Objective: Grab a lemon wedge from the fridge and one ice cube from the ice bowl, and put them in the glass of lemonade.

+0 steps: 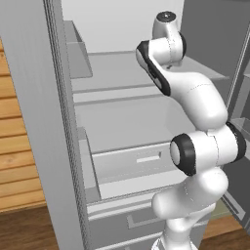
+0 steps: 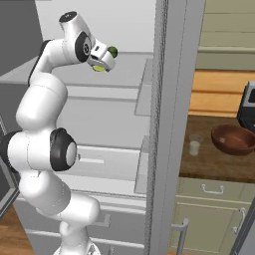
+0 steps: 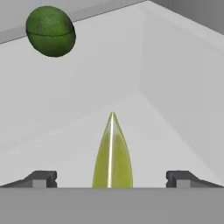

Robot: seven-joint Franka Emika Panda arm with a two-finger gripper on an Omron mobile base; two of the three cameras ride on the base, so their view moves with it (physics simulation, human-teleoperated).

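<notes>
**Open fingers straddle the lemon wedge on the fridge shelf**

Nearest the hand camera, the two-finger gripper (image 3: 112, 178) stands wide, its dark fingertips (image 3: 41, 178) well apart on either side of the tiny pale yellow-green lemon wedge (image 3: 112, 153). The wedge lies between them on the white shelf, pointed end away from the hand, and neither tip touches it. Nothing is held.

Beyond the wedge, further back on the same shelf and off to one side, sits a larger dark green ball (image 3: 50, 30), well apart from the wedge. The right base view shows the hand reaching into the tall grey steel fridge (image 2: 172, 99), whose door is open, with the wedge (image 2: 99, 68) just under the hand.

Outside the fridge, on the wooden counter to its right, the small clear glass of lemonade (image 2: 194, 145) stands near the low round reddish-brown ice bowl (image 2: 233, 139).

The likely risk is the narrow, tapered wedge: if the fingers close off its thick middle, it could squirt forward or twist out. Closing too high could miss it altogether.
</notes>
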